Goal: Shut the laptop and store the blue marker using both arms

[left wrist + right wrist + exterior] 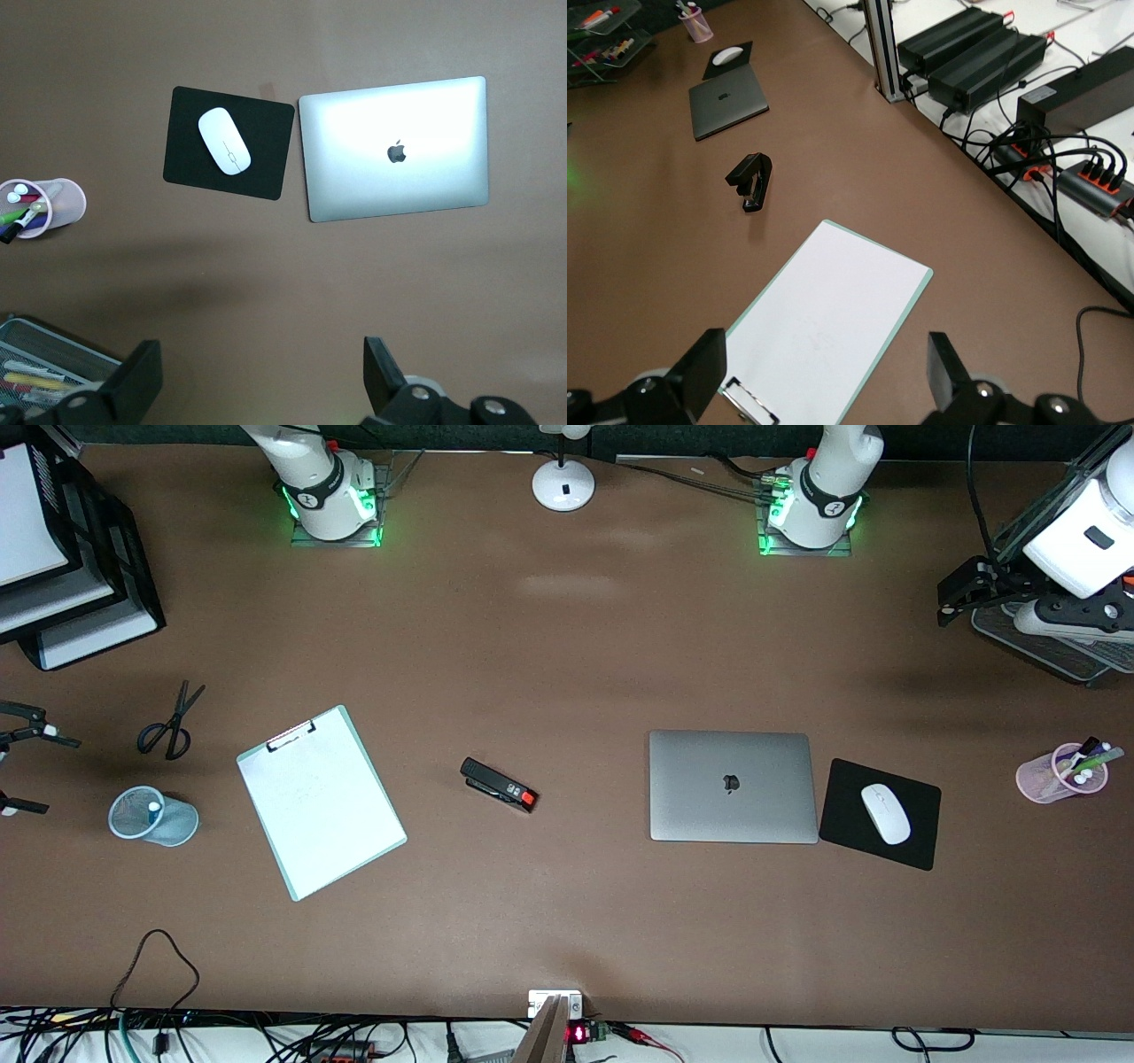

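The laptop (732,786) lies shut on the brown table, lid up, logo showing; it is also in the left wrist view (396,148) and the right wrist view (728,102). In a pale blue mesh cup (152,816) at the right arm's end, only the white end of the blue marker (154,808) shows. My right gripper (53,775) hangs open beside that cup, empty, with the clipboard in front of its fingers (700,367). My left gripper (961,593) is open and empty over bare table at the left arm's end, its fingers (383,372) wide apart.
A clipboard (319,802) and a black stapler (499,784) lie between cup and laptop, scissors near the cup. A white mouse (885,813) sits on a black pad (921,850). A pink pen cup (1054,775), mesh tray (1054,646), paper trays (89,576) and lamp base (563,485) ring the table.
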Tool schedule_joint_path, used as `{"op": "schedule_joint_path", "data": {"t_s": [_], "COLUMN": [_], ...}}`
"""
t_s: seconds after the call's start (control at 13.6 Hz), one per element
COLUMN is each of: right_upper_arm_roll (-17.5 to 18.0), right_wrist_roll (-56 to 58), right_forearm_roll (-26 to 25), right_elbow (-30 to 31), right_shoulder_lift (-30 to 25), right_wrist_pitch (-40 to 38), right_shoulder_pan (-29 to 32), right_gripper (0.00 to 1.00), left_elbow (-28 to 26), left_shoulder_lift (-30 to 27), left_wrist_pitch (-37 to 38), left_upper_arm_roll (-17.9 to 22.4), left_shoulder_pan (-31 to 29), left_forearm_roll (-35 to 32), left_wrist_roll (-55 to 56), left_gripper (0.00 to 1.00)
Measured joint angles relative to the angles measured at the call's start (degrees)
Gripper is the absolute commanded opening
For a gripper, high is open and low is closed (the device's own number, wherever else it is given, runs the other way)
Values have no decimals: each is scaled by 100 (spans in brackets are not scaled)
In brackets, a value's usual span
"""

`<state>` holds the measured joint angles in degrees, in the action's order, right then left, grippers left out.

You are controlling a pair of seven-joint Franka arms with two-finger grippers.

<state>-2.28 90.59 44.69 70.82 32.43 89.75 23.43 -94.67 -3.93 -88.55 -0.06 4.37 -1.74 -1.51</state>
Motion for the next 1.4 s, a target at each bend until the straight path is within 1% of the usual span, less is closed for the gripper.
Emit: {"op": "schedule_joint_path", "data": {"t_s": [0.15,0.37,0.73,0.96,1.25,1.4], "right_upper_arm_roll": [4,9,14,15,14,15], "right_wrist_roll": [-860,-2195,-4350,-5372,-6161,-6656], "right_forearm_roll": [-529,-1326,-2477,-2911,-3406,-3730], "right_elbow": [-1,1,21,118,184,187], "right_shoulder_lift": [-293,-706,-985,-1044,-1167,-1281], "right_wrist_pitch": [180,213,216,202,159,8], "right_shoulder_pan": [-315,-839,-1691,-2048,-2269,-2396], "right_gripper": [100,100,100,100,100,100], "left_elbow": [0,0,0,0,0,0], "left_shoulder_lift": [1,1,1,1,1,1], "left_wrist_pitch": [0,0,0,0,0,0], "left_upper_arm_roll": [0,0,0,0,0,2], "left_shoulder_pan": [0,0,0,0,0,0], "left_forearm_roll": [0,0,0,0,0,0], "left_wrist_roll": [0,0,0,0,0,0], "left_gripper": [100,100,100,100,100,100]}}
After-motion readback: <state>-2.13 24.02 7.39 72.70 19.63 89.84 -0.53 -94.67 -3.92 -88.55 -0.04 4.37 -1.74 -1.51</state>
